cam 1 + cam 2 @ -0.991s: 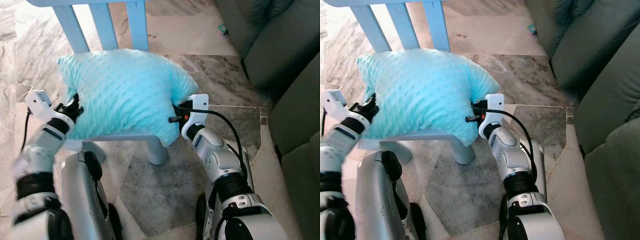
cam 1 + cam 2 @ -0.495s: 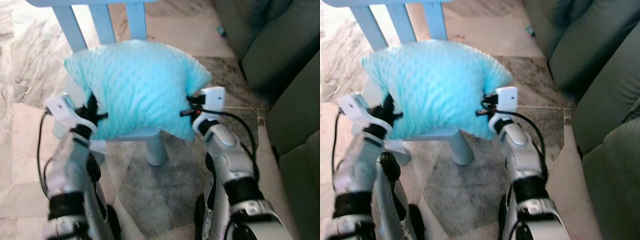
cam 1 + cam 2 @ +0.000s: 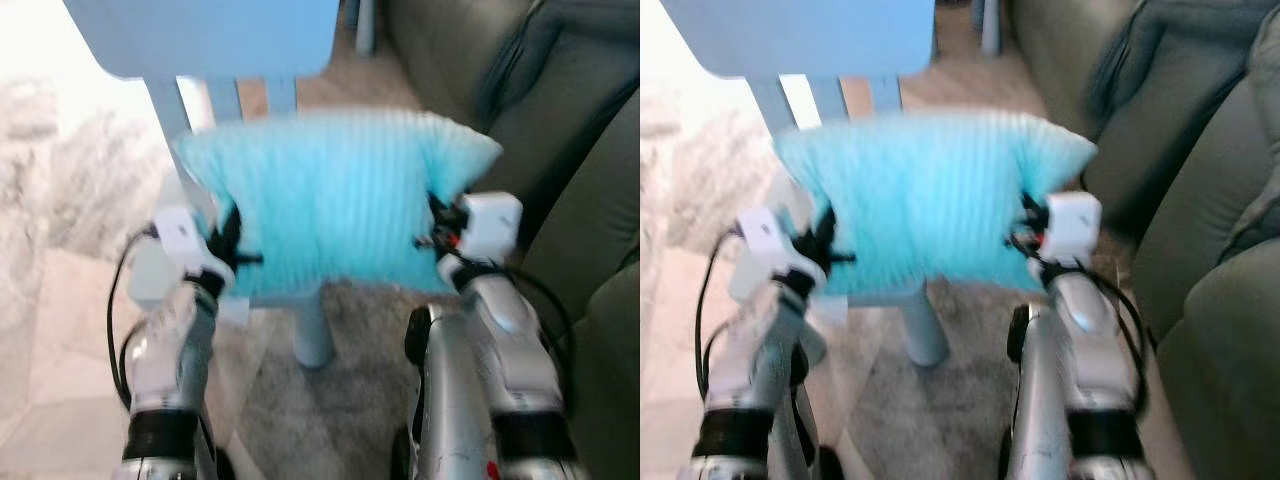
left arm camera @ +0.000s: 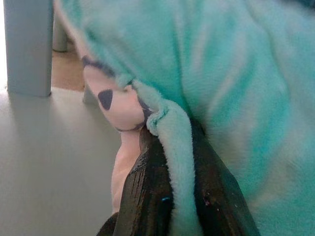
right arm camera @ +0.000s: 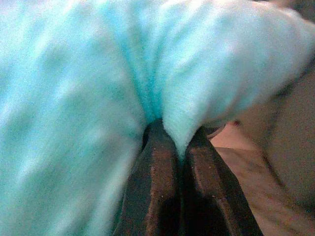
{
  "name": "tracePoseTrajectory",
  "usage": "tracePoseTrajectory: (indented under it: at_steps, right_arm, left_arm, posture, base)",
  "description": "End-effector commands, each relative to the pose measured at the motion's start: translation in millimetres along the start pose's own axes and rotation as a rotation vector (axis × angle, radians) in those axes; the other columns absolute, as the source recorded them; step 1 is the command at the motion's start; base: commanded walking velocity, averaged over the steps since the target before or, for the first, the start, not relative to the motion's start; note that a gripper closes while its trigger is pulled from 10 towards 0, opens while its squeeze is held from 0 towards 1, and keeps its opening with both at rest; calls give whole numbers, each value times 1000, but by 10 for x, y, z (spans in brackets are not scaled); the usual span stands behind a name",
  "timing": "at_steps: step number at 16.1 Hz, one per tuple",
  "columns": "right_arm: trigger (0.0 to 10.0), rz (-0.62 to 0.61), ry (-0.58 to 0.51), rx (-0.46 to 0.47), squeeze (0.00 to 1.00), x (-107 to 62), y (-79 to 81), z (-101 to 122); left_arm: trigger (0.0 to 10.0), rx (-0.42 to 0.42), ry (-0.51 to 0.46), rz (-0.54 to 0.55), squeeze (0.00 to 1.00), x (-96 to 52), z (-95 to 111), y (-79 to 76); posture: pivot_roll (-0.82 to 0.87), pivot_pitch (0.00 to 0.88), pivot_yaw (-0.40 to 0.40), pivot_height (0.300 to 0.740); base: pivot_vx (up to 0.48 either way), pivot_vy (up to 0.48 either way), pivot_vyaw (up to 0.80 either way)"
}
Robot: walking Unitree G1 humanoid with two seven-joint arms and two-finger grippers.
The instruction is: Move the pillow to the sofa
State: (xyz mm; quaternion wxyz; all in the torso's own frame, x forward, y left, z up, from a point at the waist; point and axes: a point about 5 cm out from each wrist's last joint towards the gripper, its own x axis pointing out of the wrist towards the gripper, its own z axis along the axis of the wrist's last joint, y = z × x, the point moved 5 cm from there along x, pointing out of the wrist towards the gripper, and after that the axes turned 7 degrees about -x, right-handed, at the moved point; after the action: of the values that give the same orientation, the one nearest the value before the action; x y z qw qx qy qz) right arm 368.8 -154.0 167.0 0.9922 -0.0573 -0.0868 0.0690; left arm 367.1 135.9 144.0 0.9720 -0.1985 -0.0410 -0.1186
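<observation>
Both side edges of the turquoise pillow (image 3: 335,210) are pinched, by the left claw (image 3: 228,240) and the right claw (image 3: 437,226), so it is best carried level from above the blue chair (image 3: 200,40) to the grey sofa (image 3: 570,150).

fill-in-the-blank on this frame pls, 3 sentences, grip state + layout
1. Both end effectors, left and right, are shut on the turquoise ______.
2. The pillow is held in front of a light blue ______.
3. The green sofa lies to the robot's ______.

Missing words: pillow; chair; right
</observation>
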Motion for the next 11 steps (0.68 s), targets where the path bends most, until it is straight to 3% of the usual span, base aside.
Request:
tracePoseTrajectory:
  at_steps: [1, 4, 6, 11]
  right_arm:
    - [0, -9, -8, -13, 0, -68, 2, 23]
    - [0, -33, 27, -30, 0, -204, -12, -69]
    - [0, -29, 49, 3, 0, -232, 2, -100]
    - [0, -41, 43, -46, 0, -353, 3, -100]
  left_arm:
    - [0, 38, 26, -25, 0, -36, -74, -32]
    - [0, 87, 61, 2, 0, -149, -214, 73]
    - [0, 119, 61, 6, 0, -191, -234, 96]
    - [0, 156, 61, 81, 0, -399, -248, 311]
  posture:
    - [-189, 0, 38, 320]
    - [-183, 0, 44, 320]
    - [-178, 0, 47, 320]
    - [-143, 0, 36, 320]
  base:
    - [0, 0, 0]
    - [0, 0, 0]
    - [0, 0, 0]
    - [0, 0, 0]
